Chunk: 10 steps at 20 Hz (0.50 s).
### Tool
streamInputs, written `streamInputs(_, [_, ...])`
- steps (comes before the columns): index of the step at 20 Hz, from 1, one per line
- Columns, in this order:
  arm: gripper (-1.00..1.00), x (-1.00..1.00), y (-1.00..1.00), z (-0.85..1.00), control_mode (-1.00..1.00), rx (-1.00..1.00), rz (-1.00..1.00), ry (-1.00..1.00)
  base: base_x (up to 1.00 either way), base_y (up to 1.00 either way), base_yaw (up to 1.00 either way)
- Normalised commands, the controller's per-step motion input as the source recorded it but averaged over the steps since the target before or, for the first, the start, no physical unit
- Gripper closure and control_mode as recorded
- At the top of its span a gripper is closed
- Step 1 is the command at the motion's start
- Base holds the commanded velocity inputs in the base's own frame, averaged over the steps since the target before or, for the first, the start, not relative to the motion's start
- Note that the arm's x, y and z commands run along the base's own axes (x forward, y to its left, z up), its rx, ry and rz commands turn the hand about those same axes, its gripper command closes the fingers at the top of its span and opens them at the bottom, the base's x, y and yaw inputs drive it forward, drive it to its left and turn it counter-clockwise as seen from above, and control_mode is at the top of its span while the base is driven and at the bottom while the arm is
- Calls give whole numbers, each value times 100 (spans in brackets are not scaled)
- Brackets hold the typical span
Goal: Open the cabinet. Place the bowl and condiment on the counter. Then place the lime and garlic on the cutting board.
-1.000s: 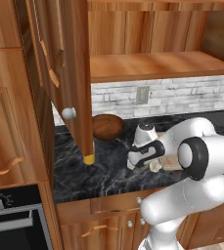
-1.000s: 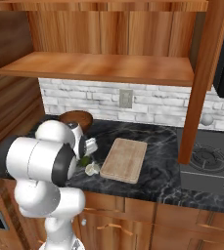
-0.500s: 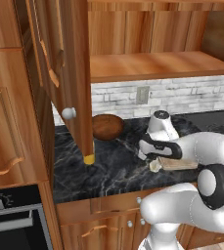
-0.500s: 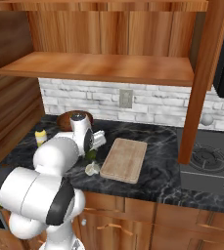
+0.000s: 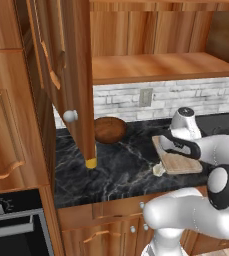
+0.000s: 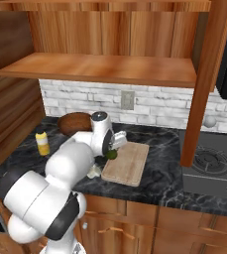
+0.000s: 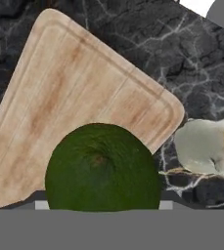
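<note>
We see the claw [image 6: 113, 149] clenched on the lime [image 7: 102, 167], cutting board [image 7: 79, 107] right under it, garlic [image 7: 206, 145] just beside. Lime looks firm, round, slippery; we'd grip across its middle.

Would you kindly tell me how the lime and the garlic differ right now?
The lime is dark green and round; the garlic is off-white and lumpy. The lime looks larger in the hand view, being nearer that camera. The lime sits between the claw's fingers over the cutting board; the garlic lies on the counter beside the board's corner.
</note>
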Motion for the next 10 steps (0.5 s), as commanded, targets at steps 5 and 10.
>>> streamInputs(5, [100,65,-56,0,-100,0,5,0,0,0,0])
streamInputs(10, [-100,28,-31,0,-100,0,9,0,0,0,0])
